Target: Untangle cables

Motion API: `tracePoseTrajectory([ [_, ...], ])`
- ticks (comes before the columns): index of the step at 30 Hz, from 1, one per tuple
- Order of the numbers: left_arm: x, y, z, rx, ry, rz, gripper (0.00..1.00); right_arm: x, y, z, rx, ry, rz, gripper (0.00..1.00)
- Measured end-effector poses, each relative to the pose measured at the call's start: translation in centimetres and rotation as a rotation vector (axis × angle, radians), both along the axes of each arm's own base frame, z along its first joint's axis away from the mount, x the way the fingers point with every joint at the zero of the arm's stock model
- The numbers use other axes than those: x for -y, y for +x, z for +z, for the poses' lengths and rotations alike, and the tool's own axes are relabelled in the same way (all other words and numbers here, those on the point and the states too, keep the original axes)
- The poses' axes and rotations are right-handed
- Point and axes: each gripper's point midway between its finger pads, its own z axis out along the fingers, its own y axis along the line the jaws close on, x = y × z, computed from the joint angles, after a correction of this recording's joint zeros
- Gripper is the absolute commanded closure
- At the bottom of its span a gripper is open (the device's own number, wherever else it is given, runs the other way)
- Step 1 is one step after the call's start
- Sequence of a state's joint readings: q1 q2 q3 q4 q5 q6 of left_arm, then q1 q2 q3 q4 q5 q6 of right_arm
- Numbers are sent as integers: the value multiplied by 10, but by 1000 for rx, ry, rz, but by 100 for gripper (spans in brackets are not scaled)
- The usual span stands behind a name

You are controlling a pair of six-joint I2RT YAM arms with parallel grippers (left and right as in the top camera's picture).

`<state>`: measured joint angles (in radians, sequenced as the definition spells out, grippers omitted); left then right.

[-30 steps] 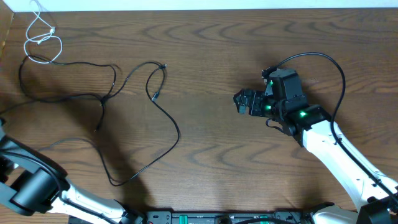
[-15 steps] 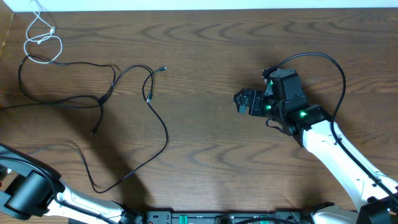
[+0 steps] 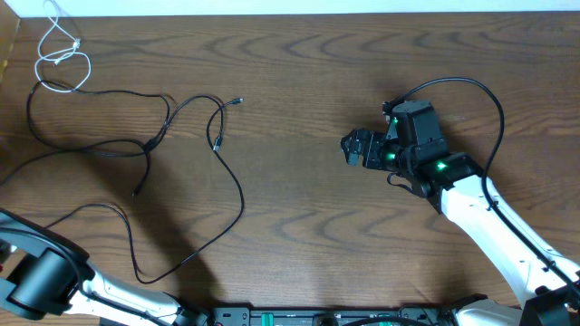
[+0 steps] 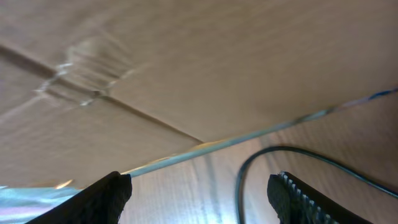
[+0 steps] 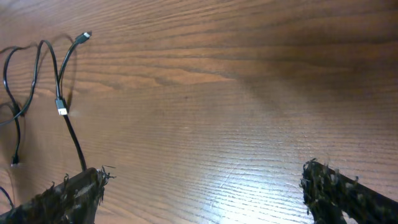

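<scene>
Black cables lie in loose loops over the table's left half, with plug ends at the middle. A white cable is coiled in the far left corner. In the left wrist view my left gripper is open; a black cable curves across the wood between its jaws, untouched. The overhead view shows the left arm at the near left corner. Right of centre, my right gripper stands open and holds nothing. The right wrist view shows black cable plugs far to its left.
The wooden table ends at a pale strip along its far edge. The right arm's own thick black wire arches above its wrist. A base rail runs along the near edge.
My left gripper has gone from shut to open and let go of a black cable. That cable's near loop was drawn left, then slackened on the table. The right arm has not moved.
</scene>
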<state>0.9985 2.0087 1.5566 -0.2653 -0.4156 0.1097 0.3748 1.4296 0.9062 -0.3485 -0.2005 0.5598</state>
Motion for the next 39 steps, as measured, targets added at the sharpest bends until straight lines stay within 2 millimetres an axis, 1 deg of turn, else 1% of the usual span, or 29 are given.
tracePoseTrajectory([
  [2,7,14,-6,28,-36,-53,24,0,0,0,0,0,0,1],
  [3,14,26,-9,58,-66,-101,24,0,0,0,-1,0,0,1],
  [5,30,56,-14,132,-122,-207,24,0,0,0,-2,-1,0,1],
  [7,55,93,-17,236,-196,-321,23,0,-1,-1,-4,-1,0,1],
  [8,68,110,-17,285,-233,-369,23,0,-1,-1,-5,-2,0,1],
  [10,97,140,-19,366,-312,-443,16,1,-1,-1,-7,-3,0,1],
  [11,112,151,-20,396,-354,-465,12,1,-1,-1,-8,-3,0,1],
  [13,148,173,-26,432,-452,-505,5,1,-2,-2,-10,-4,0,1],
  [16,197,196,-32,458,-578,-536,3,1,-3,-3,-19,-7,0,1],
  [18,234,210,-35,474,-677,-553,3,2,-6,-5,-31,-12,0,1],
  [19,246,214,-36,479,-705,-565,3,3,-7,-6,-37,-14,0,1],
  [20,262,219,-36,487,-749,-582,3,3,-8,-7,-43,-17,0,1],
  [22,285,227,-33,515,-817,-597,3,5,-12,-10,-61,-24,-1,1],
  [23,291,229,-31,528,-839,-588,3,5,-14,-12,-72,-28,-1,1],
  [25,300,225,-25,545,-876,-534,2,7,-18,-14,-91,-36,-1,1],
  [28,304,203,-11,521,-874,-381,2,8,-21,-17,-106,-42,-1,1],
  [30,304,187,3,494,-812,-290,2,8,-21,-17,-108,-42,-1,1],
  [32,306,180,16,477,-739,-252,2,8,-21,-17,-108,-42,-1,1],
  [33,309,179,19,467,-712,-243,2,8,-21,-17,-108,-42,-1,1],
  [34,312,179,20,452,-692,-238,2,8,-21,-17,-109,-42,-1,1],
  [36,321,180,16,423,-676,-227,2,8,-22,-17,-111,-43,-1,1],
  [37,324,181,11,413,-674,-216,2,8,-22,-17,-113,-43,0,1],
  [39,328,178,-5,385,-681,-173,2,8,-23,-18,-119,-43,2,1],
])
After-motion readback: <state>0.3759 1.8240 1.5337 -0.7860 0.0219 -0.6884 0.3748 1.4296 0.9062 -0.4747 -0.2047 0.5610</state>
